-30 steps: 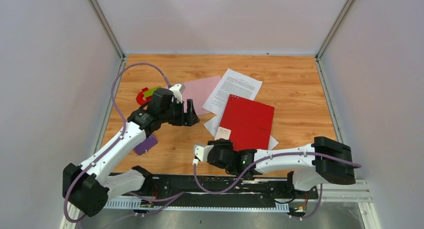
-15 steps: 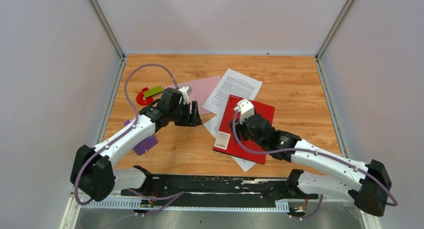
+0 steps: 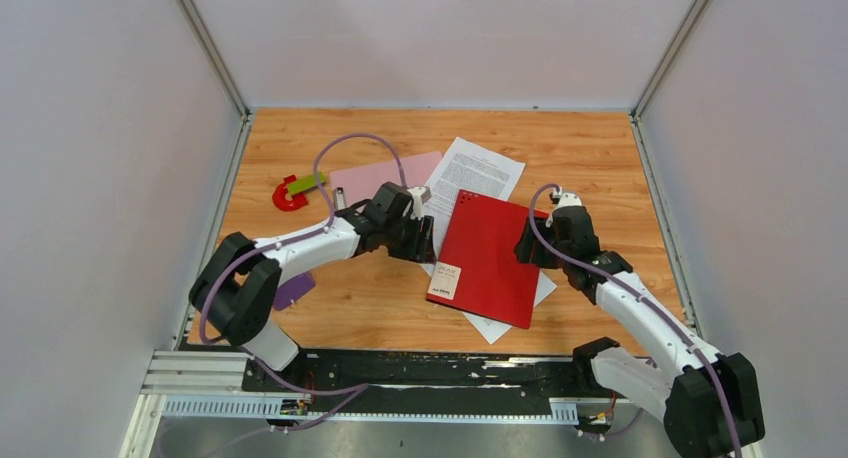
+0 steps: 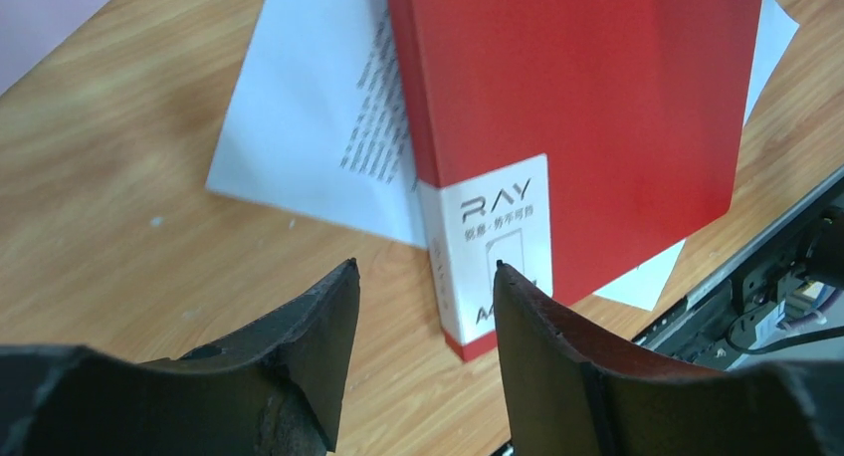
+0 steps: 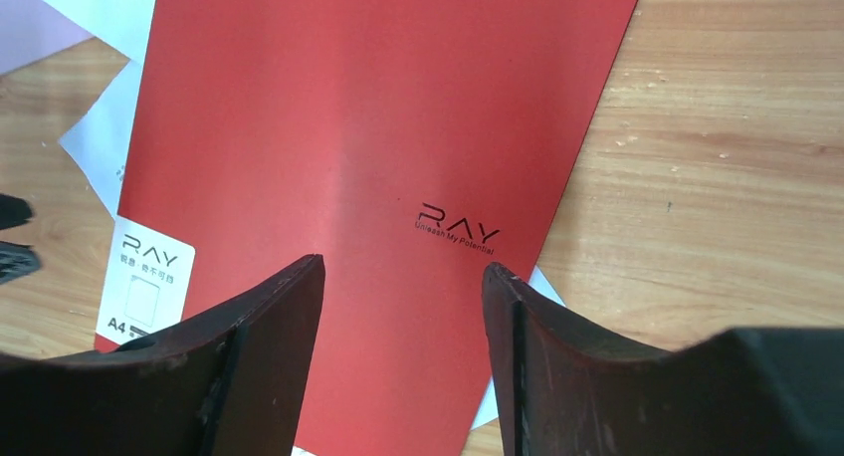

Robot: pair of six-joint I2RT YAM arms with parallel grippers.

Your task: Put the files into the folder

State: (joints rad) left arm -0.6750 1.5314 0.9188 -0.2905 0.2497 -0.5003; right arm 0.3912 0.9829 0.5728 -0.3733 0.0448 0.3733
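Saw a wooden table (image 3: 600, 168) boxed in by pale walls. Found a red folder (image 3: 492, 258) lying flat and closed near the middle, turned slightly askew, with a white label (image 3: 445, 275) at its near left corner. Spotted the files (image 3: 470, 178) outside the folder, pinned beneath it: one printed sheet (image 4: 309, 127) sticking out past the far left corner, text side up, and a second sheet (image 3: 495, 326) peeking out along the near edge and the right side. Noted a pink sheet (image 3: 385, 178) flat on the wood to the left of the files, its right edge tucked under the printed sheet.

Caught the left gripper (image 4: 423, 277) low over the folder's left edge by the label, fingers parted, nothing between them. Caught the right gripper (image 5: 403, 267) above the folder's right half, near its right edge, fingers likewise spread and holding nothing. Saw that neither gripper's fingertips touched the cover.

Made out a purple block (image 3: 292, 290) half hidden behind the left arm, then a red horseshoe piece (image 3: 288, 196) with a small green bar (image 3: 307, 183) resting on it, far left.
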